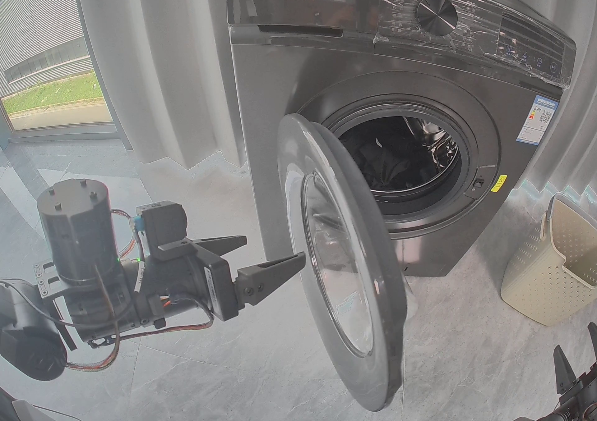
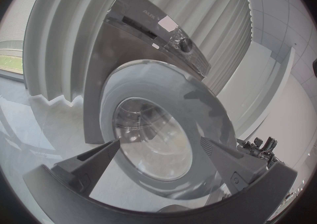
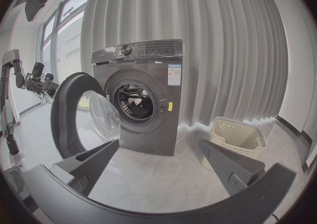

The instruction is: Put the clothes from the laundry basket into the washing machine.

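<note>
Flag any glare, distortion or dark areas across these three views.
Head view: the drum is dark, its clothes hard to read; left wrist view: fisheye bends the washing machine, door glass reflects; right wrist view: black corners, bright window.

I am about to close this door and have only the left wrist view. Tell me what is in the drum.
Observer: Dark clothes lie inside the drum of the washing machine.
Operator: Now report the basket.
Observer: The laundry basket stands on the floor on the robot's right of the machine. No clothes show in it.
Operator: Give me the other arm.
Observer: The right gripper is open and holds nothing.
</note>
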Available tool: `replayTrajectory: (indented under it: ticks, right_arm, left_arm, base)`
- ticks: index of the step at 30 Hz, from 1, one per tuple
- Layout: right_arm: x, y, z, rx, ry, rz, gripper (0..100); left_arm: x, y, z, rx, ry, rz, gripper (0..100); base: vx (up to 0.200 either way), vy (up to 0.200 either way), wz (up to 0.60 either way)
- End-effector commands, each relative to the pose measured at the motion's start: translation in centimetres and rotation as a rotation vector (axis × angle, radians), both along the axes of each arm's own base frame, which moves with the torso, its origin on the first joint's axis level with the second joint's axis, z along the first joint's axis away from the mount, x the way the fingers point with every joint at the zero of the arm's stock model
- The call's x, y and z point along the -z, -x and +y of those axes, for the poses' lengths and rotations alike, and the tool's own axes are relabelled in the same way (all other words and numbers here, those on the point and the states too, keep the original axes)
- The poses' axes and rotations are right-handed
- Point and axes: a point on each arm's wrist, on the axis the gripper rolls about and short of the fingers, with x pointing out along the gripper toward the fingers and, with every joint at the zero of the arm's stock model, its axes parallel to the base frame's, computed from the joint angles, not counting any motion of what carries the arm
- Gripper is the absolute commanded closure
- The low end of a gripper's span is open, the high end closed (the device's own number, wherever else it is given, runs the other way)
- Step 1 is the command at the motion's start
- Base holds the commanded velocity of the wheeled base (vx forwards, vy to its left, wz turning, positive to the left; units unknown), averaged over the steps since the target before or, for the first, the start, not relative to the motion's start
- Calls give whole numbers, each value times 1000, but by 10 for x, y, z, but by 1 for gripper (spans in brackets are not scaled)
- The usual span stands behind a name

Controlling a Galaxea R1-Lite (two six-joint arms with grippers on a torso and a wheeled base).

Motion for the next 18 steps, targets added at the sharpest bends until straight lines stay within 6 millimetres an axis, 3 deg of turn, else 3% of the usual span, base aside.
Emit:
replayTrajectory:
  ticks: [1, 4, 8, 11, 18]
  right_arm:
    - [5, -1, 0, 0, 0, 16, 0]
    - [5, -1, 0, 0, 0, 16, 0]
    - [5, -1, 0, 1, 2, 18, 0]
    - [5, -1, 0, 0, 2, 18, 0]
    - [5, -1, 0, -5, -1, 15, 0]
  left_arm:
    - [2, 27, 27, -38, 4, -19, 0]
    - [2, 46, 48, -92, 4, -55, 0]
    - [11, 80, 101, -329, -80, -173, 0]
    - [11, 91, 113, -376, -75, -208, 0]
    - [27, 147, 143, -498, -110, -283, 0]
  base:
    - [0, 0, 0]
    - [0, 0, 0]
    - [0, 0, 0]
    - [0, 0, 0]
    - [0, 0, 0]
